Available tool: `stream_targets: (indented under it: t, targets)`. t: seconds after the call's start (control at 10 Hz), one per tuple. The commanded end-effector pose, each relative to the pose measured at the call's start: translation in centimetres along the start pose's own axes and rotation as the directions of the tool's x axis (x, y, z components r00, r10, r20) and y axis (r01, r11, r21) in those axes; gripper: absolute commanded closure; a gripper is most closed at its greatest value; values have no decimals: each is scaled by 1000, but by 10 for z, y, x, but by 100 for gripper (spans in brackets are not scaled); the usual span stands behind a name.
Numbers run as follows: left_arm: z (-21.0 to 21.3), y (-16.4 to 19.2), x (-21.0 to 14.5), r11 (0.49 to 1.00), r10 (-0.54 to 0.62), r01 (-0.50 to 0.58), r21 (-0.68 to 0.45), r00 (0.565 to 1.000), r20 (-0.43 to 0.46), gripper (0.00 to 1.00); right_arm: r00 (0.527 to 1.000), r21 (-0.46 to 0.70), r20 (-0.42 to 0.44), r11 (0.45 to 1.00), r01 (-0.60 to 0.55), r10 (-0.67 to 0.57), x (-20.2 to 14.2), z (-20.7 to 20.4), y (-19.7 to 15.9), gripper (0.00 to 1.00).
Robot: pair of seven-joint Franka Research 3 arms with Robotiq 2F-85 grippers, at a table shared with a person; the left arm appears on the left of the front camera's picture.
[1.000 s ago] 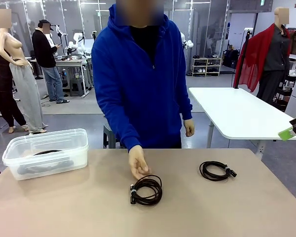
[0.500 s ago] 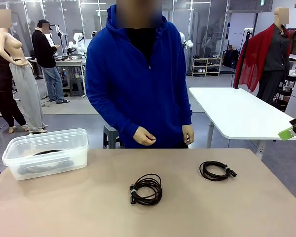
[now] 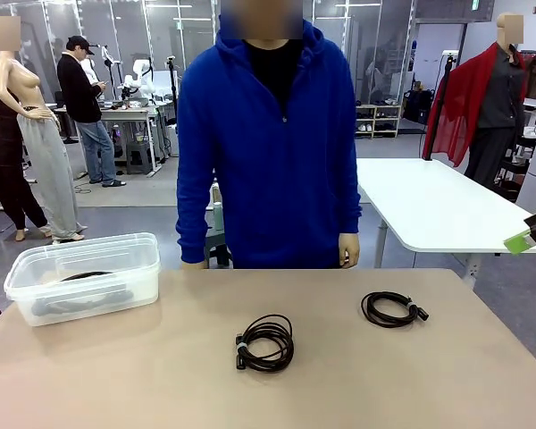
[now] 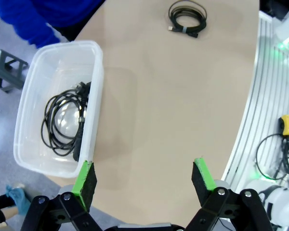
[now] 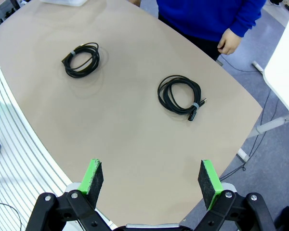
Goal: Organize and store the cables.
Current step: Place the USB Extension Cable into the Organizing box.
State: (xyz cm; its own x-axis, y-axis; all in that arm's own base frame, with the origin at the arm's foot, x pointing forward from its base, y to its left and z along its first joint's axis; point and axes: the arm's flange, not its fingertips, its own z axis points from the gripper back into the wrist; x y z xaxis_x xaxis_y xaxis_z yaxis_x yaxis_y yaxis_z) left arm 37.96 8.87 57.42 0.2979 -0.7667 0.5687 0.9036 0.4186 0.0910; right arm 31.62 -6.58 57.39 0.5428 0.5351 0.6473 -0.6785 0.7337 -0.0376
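Two coiled black cables lie on the tan table: one (image 3: 266, 343) near the middle front, also seen as a coil (image 5: 82, 59) and a coil (image 4: 187, 17) in the wrist views, and another (image 3: 391, 309) to the right, also the coil (image 5: 179, 95). A third cable (image 4: 64, 120) rests inside the clear plastic bin (image 3: 36, 273) at the table's left. My left gripper (image 4: 145, 183) hangs open high over the table beside the bin (image 4: 95, 96). Above the table's right side, my right gripper (image 5: 152, 180) is open and holds nothing; a green pad (image 3: 518, 241) of it shows at the front view's right edge.
A person in a blue hoodie (image 3: 272, 152) stands at the table's far edge with both hands down at their sides. A white table (image 3: 438, 206) stands behind on the right. The tan tabletop (image 3: 143, 375) is bare between the bin and the coils.
The person has drawn the hand back from the middle coil and straightened up, arms now hanging. The cables and both grippers have not moved.
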Motion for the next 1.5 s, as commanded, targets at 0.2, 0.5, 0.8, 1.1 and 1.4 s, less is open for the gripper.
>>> stream_targets:
  t: [0.2, 0.5, 0.8, 1.1, 1.4]
  targets:
    - [-22, 5, 44, 996, -77, 77, -43, 997, -4, 0, 1000, 5, 4, 1000, -3, 3, -2, 0, -1, 0]
    - [-29, 6, 51, 996, -85, 84, -41, 996, -10, 0, 1000, 5, 4, 1000, -3, 3, -2, 0, -1, 0]
    - [-34, -3, 62, 993, -108, 107, -46, 994, -20, 0, 1000, 5, 4, 1000, -3, 3, -2, 0, -1, 0]
    - [-68, -24, 93, 985, -149, 141, -103, 986, -74, 0, 1000, 5, 4, 1000, -3, 3, -2, 0, -1, 0]
    - [-108, -40, 138, 957, -243, 232, -176, 969, -41, 0, 1000, 5, 4, 1000, -3, 3, -2, 0, -1, 0]
